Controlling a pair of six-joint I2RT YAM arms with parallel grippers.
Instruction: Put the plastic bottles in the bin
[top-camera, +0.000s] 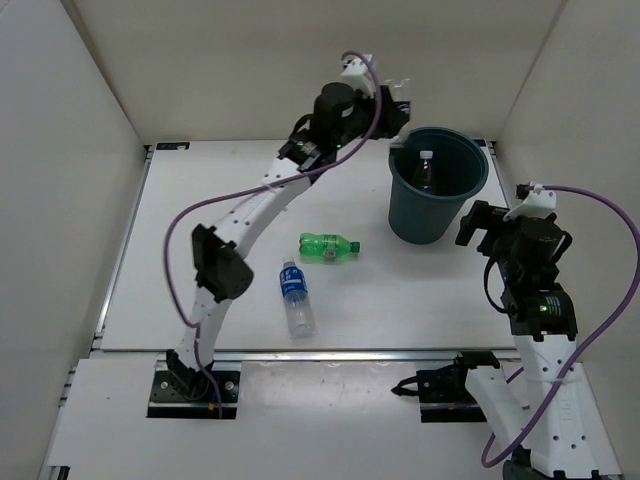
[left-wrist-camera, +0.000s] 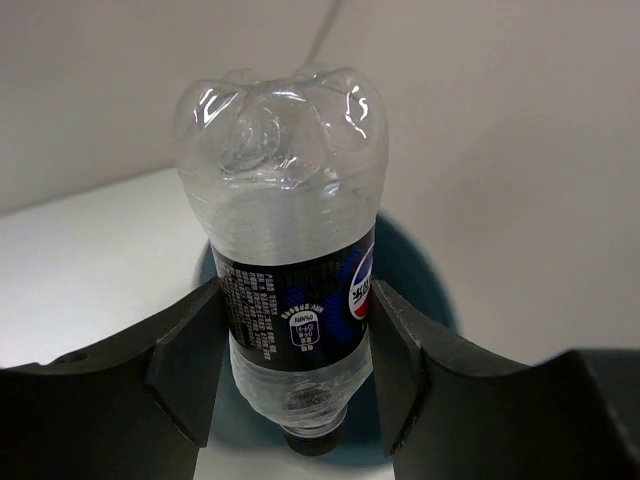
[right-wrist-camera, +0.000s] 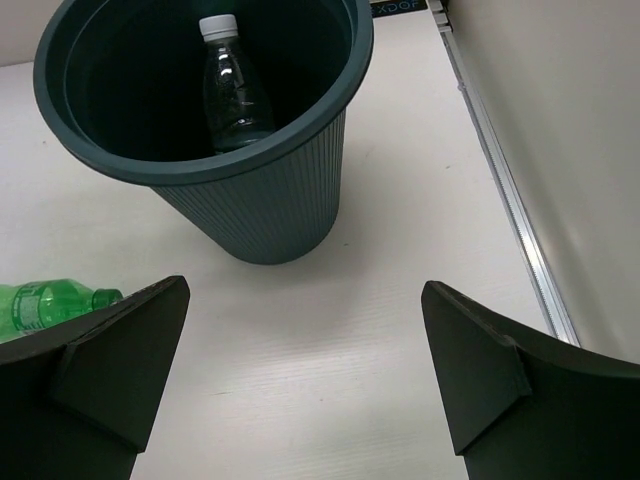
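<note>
My left gripper (left-wrist-camera: 297, 340) is shut on a clear bottle with a dark label (left-wrist-camera: 290, 250), held black cap down above the dark teal bin (left-wrist-camera: 425, 285). In the top view this gripper (top-camera: 395, 108) is at the bin's (top-camera: 437, 200) far left rim. A clear bottle with a white cap (top-camera: 425, 170) stands inside the bin and also shows in the right wrist view (right-wrist-camera: 235, 95). An all-green bottle (top-camera: 328, 246) and a blue-labelled bottle (top-camera: 296, 297) lie on the table left of the bin. My right gripper (top-camera: 478, 225) is open and empty just right of the bin (right-wrist-camera: 260, 200).
White walls enclose the table on three sides. A metal rail (right-wrist-camera: 505, 190) runs along the table's right edge near my right gripper (right-wrist-camera: 305, 370). The green bottle's cap end (right-wrist-camera: 50, 305) shows beside the right gripper's left finger.
</note>
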